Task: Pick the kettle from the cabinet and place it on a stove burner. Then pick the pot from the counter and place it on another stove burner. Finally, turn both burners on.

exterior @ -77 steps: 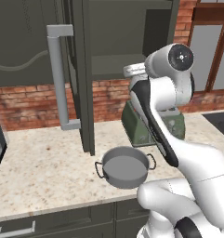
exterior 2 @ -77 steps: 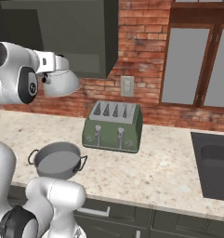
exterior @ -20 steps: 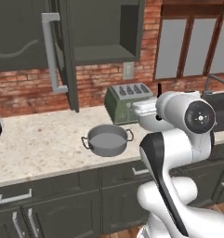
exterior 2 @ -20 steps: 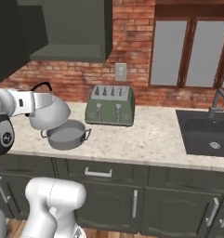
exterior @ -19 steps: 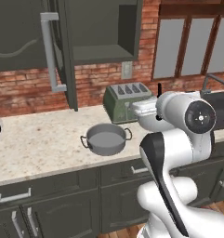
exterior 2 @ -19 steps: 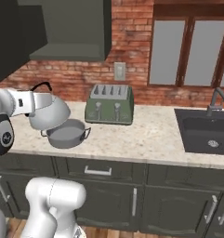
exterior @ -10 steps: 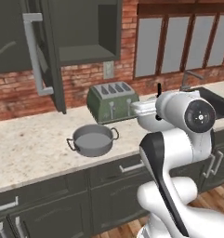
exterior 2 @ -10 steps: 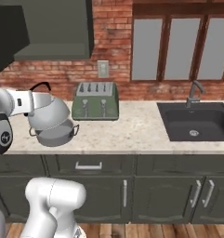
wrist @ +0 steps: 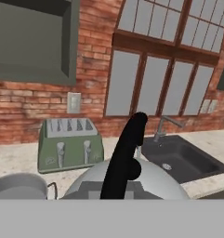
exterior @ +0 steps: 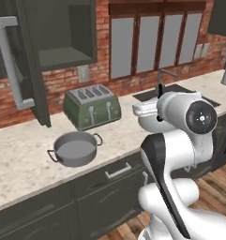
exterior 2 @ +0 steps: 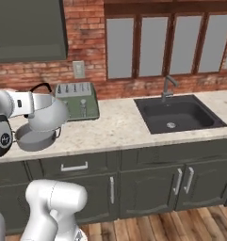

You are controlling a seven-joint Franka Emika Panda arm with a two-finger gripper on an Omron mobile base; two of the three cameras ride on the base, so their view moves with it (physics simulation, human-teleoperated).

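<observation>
The gripper [exterior 2: 34,104] has its jaws pinched on the black handle of the kettle [exterior 2: 48,115], holding it in the air just above and beside the pot [exterior 2: 34,137], with the green toaster [exterior 2: 78,100] right behind it. That pot [exterior: 76,149] sits on the counter [exterior: 20,150] just in front of the toaster [exterior: 92,107], below the open cabinet [exterior: 63,33] whose shelf lies above the toaster. Seen from the hand, the kettle [wrist: 127,183] hangs close under it, and the sink [exterior 2: 178,114] lies well off to the toaster's far side.
</observation>
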